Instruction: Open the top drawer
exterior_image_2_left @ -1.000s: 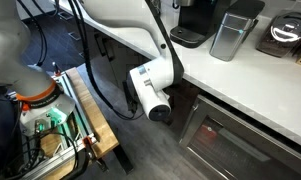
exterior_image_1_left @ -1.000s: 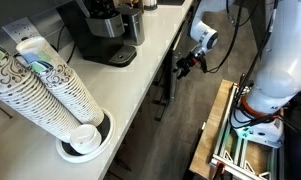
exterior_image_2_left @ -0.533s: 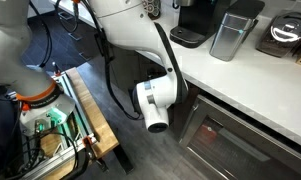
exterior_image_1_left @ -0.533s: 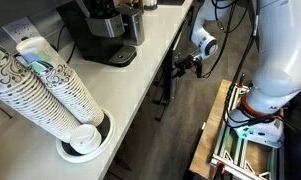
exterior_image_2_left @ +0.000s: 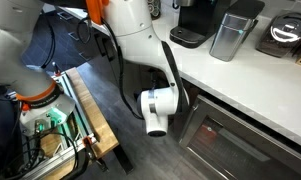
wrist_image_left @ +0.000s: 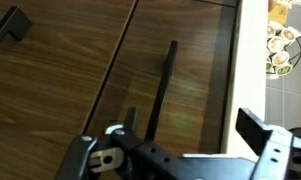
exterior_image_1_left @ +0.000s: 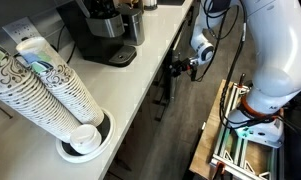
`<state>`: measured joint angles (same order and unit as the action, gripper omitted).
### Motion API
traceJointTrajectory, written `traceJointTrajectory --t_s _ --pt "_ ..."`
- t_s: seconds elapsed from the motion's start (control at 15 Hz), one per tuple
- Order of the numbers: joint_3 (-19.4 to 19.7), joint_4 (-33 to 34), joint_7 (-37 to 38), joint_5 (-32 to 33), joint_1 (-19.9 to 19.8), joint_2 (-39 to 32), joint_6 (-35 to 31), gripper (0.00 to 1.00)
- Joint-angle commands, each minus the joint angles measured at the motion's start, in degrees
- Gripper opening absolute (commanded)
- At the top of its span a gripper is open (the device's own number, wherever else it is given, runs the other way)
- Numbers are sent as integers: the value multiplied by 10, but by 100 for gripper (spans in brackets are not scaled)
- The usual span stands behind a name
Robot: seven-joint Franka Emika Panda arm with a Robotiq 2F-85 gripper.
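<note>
My gripper (wrist_image_left: 193, 122) is open in the wrist view, close to a dark wood cabinet front (wrist_image_left: 80, 80). A dark bar handle (wrist_image_left: 165, 85) runs between the two fingers, nearer the left one, and neither finger touches it. A white strip (wrist_image_left: 252, 70) runs along the right of the wood front. I cannot tell whether it is the top drawer's front or the counter edge. No orange-red contents show. In an exterior view the gripper (exterior_image_1_left: 178, 68) sits just under the white counter's edge (exterior_image_1_left: 160, 50). The white wrist (exterior_image_2_left: 155, 108) hides the fingers in an exterior view.
A coffee maker (exterior_image_1_left: 100, 30) and stacked paper cups (exterior_image_1_left: 45, 90) stand on the counter. A metal canister (exterior_image_2_left: 230, 35) stands further along it, with a glass-fronted unit (exterior_image_2_left: 230, 140) below. A second bar handle (wrist_image_left: 10, 30) is nearby. The wooden robot stand (exterior_image_1_left: 215, 130) borders the floor.
The arm has swung lower and closer to the cabinet front under the counter edge. The gripper stays open.
</note>
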<state>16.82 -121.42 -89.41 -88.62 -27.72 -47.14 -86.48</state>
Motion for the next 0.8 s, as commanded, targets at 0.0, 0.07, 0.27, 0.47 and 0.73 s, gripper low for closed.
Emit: traceJointTrajectory --t_s 0.0,0.07,0.27,0.47,0.73 --pt "0 34 -22 -40 -9 -44 37 100" --pt "0 39 -21 -50 -9 -52 44 97" --pt "2 54 -22 -75 -9 -71 61 88" --pt "5 65 -20 -95 -7 -85 71 79" --pt "8 76 -12 -112 -5 -100 77 87"
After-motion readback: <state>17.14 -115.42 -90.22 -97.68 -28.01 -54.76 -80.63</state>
